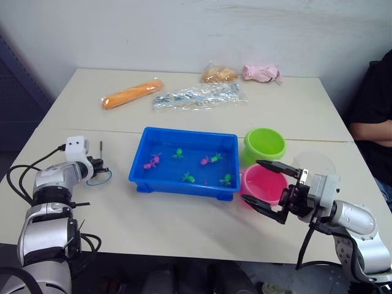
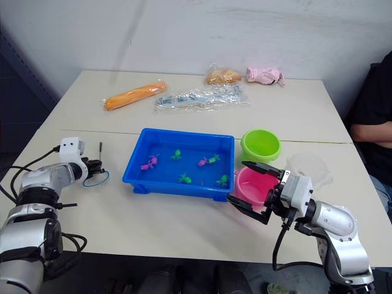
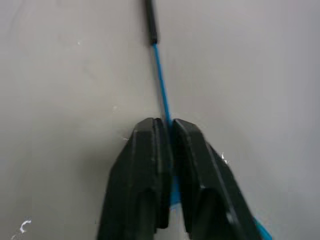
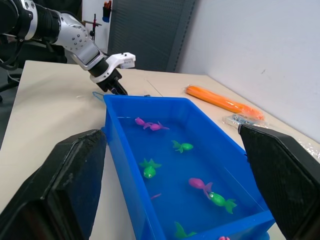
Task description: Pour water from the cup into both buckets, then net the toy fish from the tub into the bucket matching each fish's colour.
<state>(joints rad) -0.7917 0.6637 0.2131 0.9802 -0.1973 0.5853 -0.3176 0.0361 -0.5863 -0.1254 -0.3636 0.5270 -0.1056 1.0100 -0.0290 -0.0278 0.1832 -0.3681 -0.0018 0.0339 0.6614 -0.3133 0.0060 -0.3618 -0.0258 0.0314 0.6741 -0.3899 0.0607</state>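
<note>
Right tool (image 1: 267, 188) is hovering released beside the pink bucket (image 1: 264, 183), ready for its next grasp; left tool (image 3: 166, 131) is pinching the net (image 1: 99, 177) flat on the counter (image 1: 184, 226), left of the tub (image 1: 183, 162) holding fish (image 1: 150, 162), presumably for scooping.

Bare table (image 1: 171, 220) before tub (image 1: 184, 184)

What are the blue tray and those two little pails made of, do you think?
The blue tray looks like moulded plastic: even bright colour, a smooth rolled rim and a slight sheen. The green pail and the pink pail look like the same sort of glossy plastic, each one solid colour with a rounded lip. They could be thin or rigid; the look alone leaves that open.
</note>
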